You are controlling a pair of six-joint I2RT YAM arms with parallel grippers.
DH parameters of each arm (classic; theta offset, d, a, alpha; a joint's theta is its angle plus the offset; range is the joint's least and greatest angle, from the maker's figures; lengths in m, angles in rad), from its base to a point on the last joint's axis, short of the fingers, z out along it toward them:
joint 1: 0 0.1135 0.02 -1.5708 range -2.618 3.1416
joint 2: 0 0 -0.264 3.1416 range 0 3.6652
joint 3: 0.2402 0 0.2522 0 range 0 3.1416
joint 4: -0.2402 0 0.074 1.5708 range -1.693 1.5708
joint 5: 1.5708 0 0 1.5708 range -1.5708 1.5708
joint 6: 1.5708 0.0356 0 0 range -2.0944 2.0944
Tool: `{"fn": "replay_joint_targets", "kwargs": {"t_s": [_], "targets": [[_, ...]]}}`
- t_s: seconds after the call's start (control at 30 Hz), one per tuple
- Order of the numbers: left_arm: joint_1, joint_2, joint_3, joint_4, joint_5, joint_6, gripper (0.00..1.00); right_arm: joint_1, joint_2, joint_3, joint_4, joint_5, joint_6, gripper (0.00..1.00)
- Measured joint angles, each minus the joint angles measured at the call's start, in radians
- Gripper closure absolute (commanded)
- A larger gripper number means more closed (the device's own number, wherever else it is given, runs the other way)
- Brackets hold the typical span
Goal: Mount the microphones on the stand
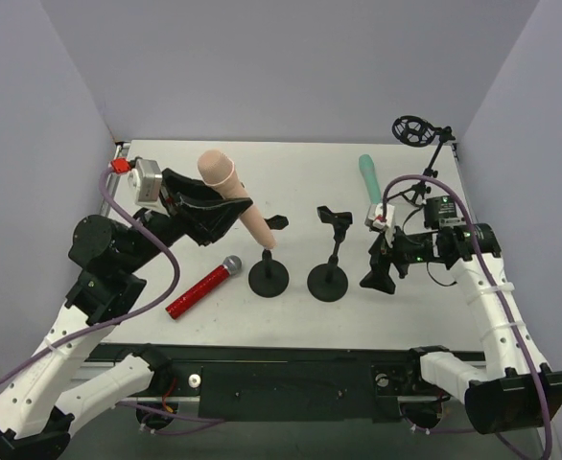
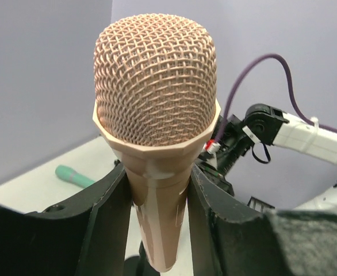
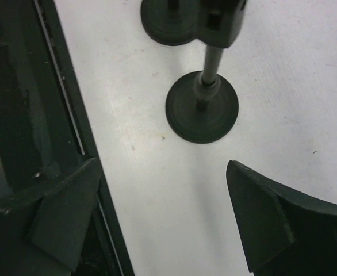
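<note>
The pink mic is clenched, tilted, in the left end effector, its tail at the left stand, perhaps touching the clip. The red mic and teal mic lie on the tabletop. The right end effector gapes empty near the second stand.

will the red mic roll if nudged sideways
Likely yes: the red microphone lies flat on the smooth table, and its barrel looks round. Its wider mesh head would probably make it curve. It looks rigid, not floppy.

Matt peach microphone with mesh head, glittery red microphone, smooth white table
</note>
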Motion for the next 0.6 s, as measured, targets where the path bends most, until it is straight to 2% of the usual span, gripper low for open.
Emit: {"fn": "replay_joint_targets", "kwargs": {"t_s": [0.23, 0.5, 0.6], "targets": [[0.0, -0.084, -0.143, -0.059, -0.025, 0.005, 1.0, 0.092, 0.042, -0.162, 0.439, 0.093, 0.331, 0.17], [0.003, -0.081, -0.135, -0.088, -0.044, 0.005, 1.0, 0.105, 0.049, -0.375, 1.005, 0.129, 0.758, 0.18], [0.004, -0.08, -0.129, -0.089, -0.047, 0.004, 1.0, 0.105, 0.05, -0.486, 1.304, 0.124, 0.951, 0.19]]}}
